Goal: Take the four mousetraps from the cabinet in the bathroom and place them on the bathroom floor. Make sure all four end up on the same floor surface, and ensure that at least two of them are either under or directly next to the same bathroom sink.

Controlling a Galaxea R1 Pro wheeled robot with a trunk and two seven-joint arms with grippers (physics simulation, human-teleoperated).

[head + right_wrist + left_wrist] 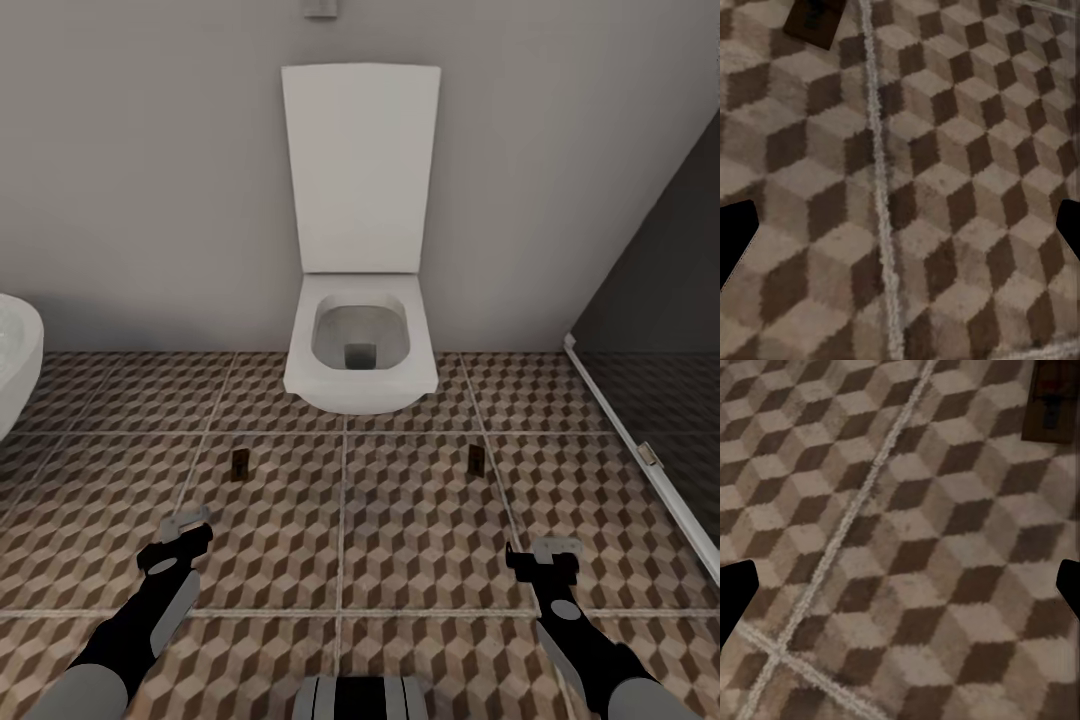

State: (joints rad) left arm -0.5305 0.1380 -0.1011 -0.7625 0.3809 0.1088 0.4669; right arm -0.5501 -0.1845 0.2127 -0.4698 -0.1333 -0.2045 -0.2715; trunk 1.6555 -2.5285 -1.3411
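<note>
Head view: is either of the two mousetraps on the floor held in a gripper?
No. Both mousetraps lie flat on the tiled bathroom floor before the toilet, apart from the left gripper and right gripper.

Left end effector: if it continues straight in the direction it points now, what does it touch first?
Most likely the bare bathroom floor. The left end effector is open and empty; the mousetrap lies off to the side.

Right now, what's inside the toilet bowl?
The toilet bowl stands open with its lid up against the wall. Inside shows pale grey, curved sides and a small dark square opening at the bottom. No mousetrap lies in it. Whatever is down the drain is hidden.
</note>
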